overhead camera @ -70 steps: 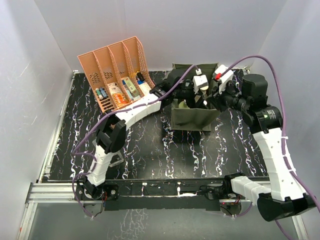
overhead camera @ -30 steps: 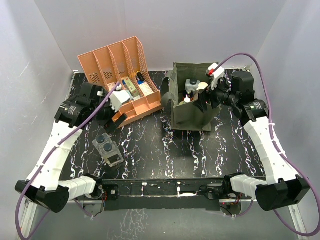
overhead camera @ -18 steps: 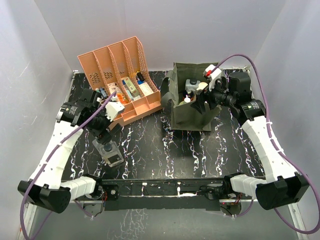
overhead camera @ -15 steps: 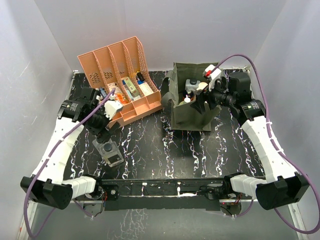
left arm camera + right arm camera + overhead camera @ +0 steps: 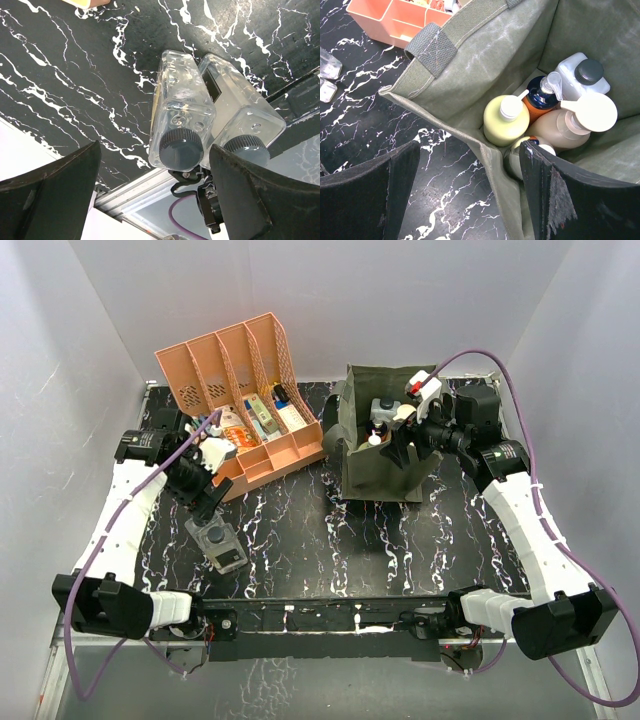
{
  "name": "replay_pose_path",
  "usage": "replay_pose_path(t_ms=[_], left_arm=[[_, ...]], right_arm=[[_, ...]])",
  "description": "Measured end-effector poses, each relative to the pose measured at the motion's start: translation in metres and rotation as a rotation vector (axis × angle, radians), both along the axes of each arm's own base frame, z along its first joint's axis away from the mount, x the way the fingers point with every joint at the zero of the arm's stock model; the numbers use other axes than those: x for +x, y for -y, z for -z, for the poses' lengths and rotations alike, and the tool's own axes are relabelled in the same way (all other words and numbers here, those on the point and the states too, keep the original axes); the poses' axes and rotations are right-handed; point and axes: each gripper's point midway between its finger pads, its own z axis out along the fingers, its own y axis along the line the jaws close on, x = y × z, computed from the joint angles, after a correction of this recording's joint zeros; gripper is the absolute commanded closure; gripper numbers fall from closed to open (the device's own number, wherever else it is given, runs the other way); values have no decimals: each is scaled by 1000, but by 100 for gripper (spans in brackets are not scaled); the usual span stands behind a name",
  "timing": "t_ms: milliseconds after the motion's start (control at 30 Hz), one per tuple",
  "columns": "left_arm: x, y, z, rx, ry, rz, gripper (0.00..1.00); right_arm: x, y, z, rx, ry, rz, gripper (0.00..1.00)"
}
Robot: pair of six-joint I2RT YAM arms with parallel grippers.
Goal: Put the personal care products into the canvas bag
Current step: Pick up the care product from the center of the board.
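Note:
The clear twin pack (image 5: pixel 186 112) with two dark caps lies flat on the black marbled table (image 5: pixel 65 75), also seen at the near left as twin pack (image 5: pixel 218 543). My left gripper (image 5: pixel 155 200) hangs open just over its cap end, one finger on each side and touching nothing; from above the left gripper (image 5: pixel 208 506) sits at the pack's far end. The canvas bag (image 5: pixel 470 65) holds the yellow bottle (image 5: pixel 506 120), orange-and-blue pump (image 5: pixel 538 99), white bottle (image 5: pixel 582 75), tan pump (image 5: pixel 572 127) and a small round one (image 5: pixel 520 155). My right gripper (image 5: pixel 470 195) is open astride the bag's near wall.
The salmon slotted rack (image 5: pixel 235 380) with small boxes and tubes stands at the back left, close behind my left arm. The canvas bag (image 5: pixel 375 475) stands at centre right with my right gripper (image 5: pixel 398 447) at its rim. White walls close in the table (image 5: pixel 330 540).
My left arm swung away from the bag to the left side, then came down over the twin pack, its jaws narrowing slightly. The right gripper stayed at the bag's rim.

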Motion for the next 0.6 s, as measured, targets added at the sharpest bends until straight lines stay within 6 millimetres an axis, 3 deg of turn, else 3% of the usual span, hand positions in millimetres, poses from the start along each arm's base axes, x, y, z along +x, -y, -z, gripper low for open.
replay_pose_path(t_ms=[333, 600], left_arm=[[0, 6, 4, -29, -22, 11, 18], [-7, 5, 20, -24, -68, 15, 22]], right_arm=[[2, -1, -2, 7, 9, 2, 18], [2, -1, -2, 7, 8, 3, 18]])
